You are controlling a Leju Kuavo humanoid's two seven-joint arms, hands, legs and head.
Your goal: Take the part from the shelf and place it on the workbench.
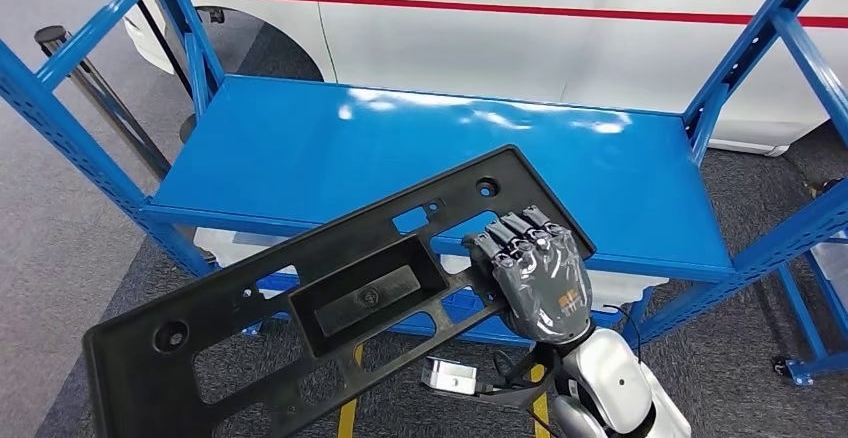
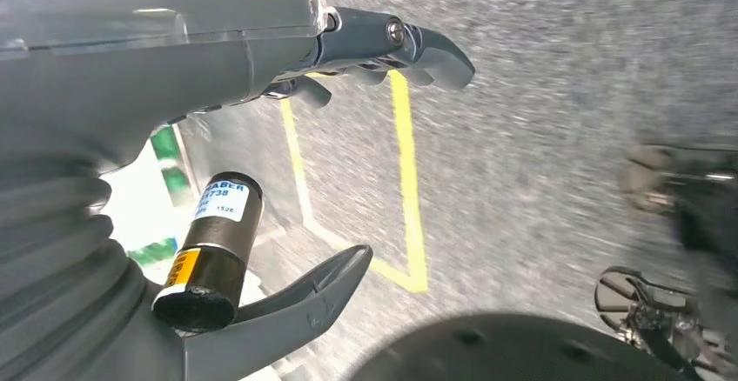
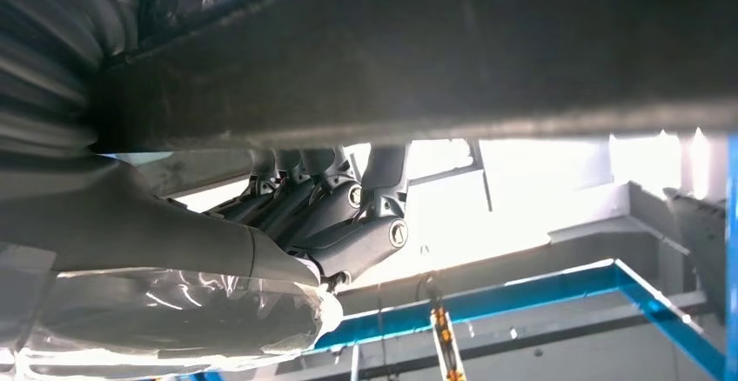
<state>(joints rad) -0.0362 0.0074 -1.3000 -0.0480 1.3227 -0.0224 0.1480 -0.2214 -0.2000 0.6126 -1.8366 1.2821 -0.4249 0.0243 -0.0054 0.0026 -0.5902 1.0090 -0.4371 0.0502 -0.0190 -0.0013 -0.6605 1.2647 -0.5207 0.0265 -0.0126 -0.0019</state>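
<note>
While my right hand [image 1: 535, 276] clamps the black part [image 1: 330, 308] near its upper end, fingers curled over the edge, the long panel hangs tilted in the air in front of the blue shelf [image 1: 300, 148], its lower end dipping to my left. My left hand [image 2: 287, 94] hangs over grey floor with yellow lines [image 2: 407, 181], fingers and thumb apart, holding nothing. A white car [image 1: 500, 28] stands behind the shelf.
</note>
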